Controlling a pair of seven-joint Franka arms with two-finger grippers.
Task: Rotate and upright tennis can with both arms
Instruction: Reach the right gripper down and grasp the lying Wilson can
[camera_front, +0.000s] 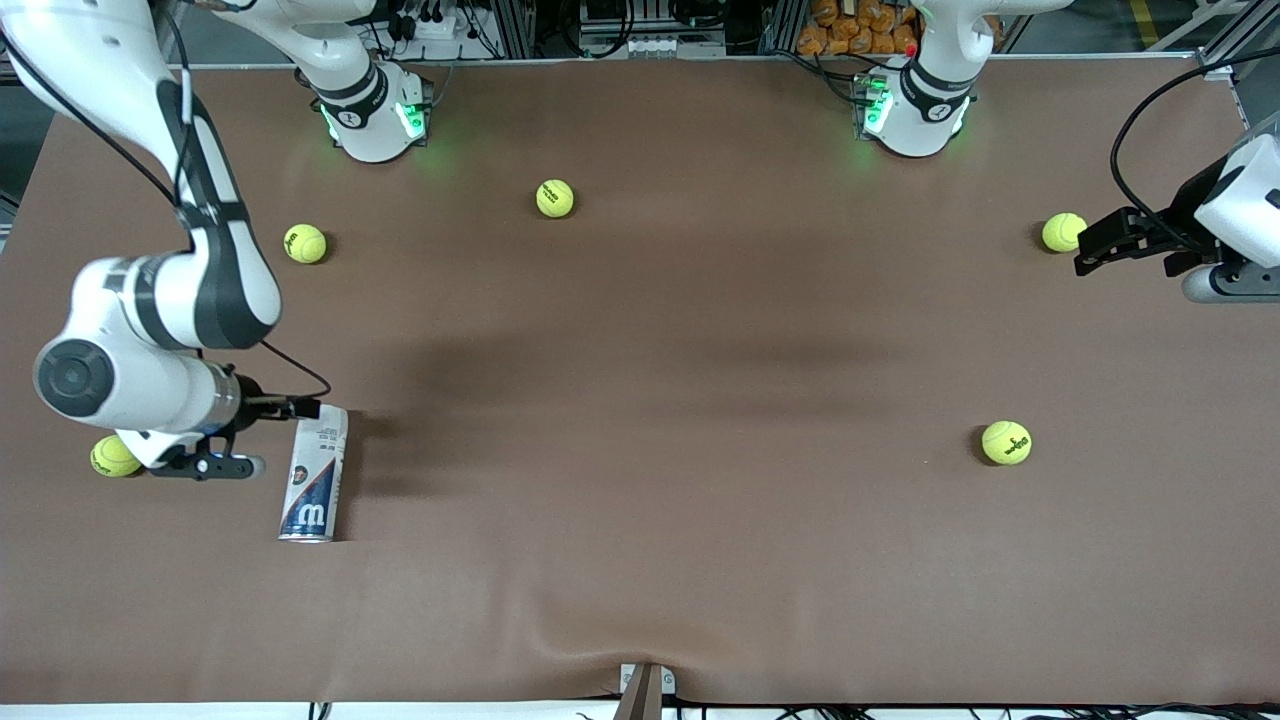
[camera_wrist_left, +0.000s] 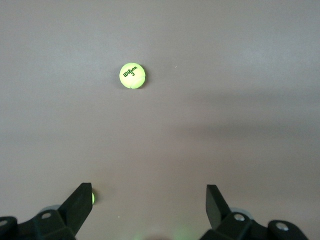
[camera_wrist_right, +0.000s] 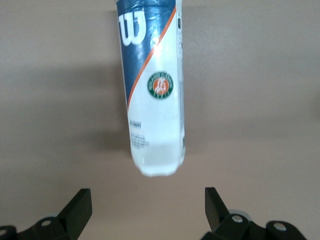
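Blue-and-white tennis can (camera_front: 314, 475) with a big W lies flat near the right arm's table end. My right gripper (camera_wrist_right: 147, 207) gapes empty beside it; my left gripper (camera_wrist_left: 149, 205) waits, wide open, over a Wilson 3 ball (camera_wrist_left: 132, 75) at twelve o'clock.

tennis balls (camera_front: 555, 198): 5 | tennis can (camera_front: 314, 474): 1 | arms (camera_front: 150, 300): 2

A brown tabletop (camera_front: 640, 330) fills the scene, its cover slightly rippled at the edge nearest the front camera. Along its farthest edge stand metal frames (camera_front: 650, 25), cables and orange packets (camera_front: 860, 25). Soft shadows cross the middle.
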